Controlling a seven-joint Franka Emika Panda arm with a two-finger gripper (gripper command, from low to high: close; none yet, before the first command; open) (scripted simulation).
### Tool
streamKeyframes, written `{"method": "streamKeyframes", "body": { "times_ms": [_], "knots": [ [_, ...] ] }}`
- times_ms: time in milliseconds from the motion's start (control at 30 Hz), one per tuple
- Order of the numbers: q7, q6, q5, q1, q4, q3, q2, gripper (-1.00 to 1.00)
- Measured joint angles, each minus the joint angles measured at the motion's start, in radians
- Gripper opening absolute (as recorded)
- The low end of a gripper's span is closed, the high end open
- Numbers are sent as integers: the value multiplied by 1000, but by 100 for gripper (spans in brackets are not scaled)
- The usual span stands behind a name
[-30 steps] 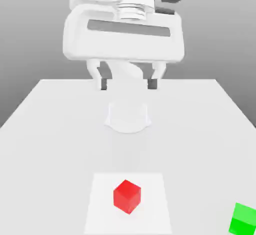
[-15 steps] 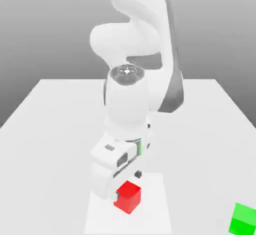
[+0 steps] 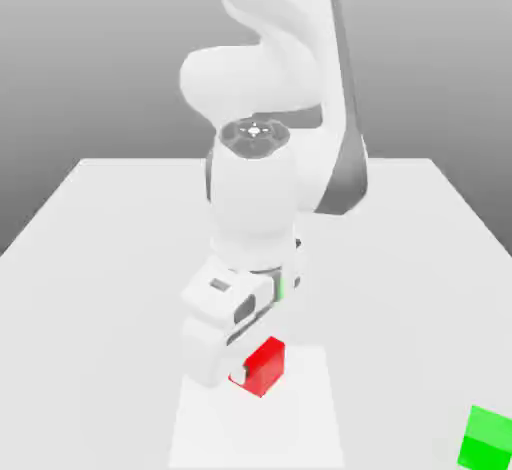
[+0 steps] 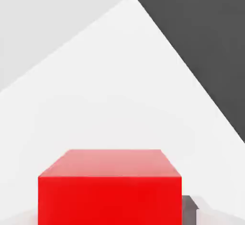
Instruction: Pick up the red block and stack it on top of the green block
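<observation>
The red block (image 3: 266, 364) hangs a little above the pale square patch (image 3: 300, 428) near the table's front, and my gripper (image 3: 250, 370) is shut on it. The white hand comes down on the block from the exterior view's left and covers part of it. In the hand view the red block (image 4: 110, 190) sits close up with a grey fingertip (image 4: 190, 208) against its side. The green block (image 3: 487, 438) rests on the table at the front corner on the exterior view's right, well apart from the gripper.
The white table (image 3: 100, 258) spreads out on both sides of the arm. The arm's bulky white links (image 3: 265, 188) rise over the middle of the table behind the hand. In the hand view the table's edge (image 4: 191, 71) runs diagonally against a dark background.
Two seconds ago the hand was high and open over the table's back. It came down to the red block, shut on it, and has since raised it slightly off the patch.
</observation>
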Motion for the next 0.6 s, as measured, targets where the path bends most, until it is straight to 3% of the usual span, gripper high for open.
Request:
{"method": "streamKeyframes", "body": {
  "times_ms": [333, 467, 500, 600],
  "knots": [
    [245, -195, -53, 240, 352, 162, 157, -100],
    [279, -104, -76, 271, 388, 163, 285, -100],
    [282, -86, -79, 274, 390, 161, 305, 100],
    [282, -86, -79, 274, 390, 161, 305, 100]
  ]
}}
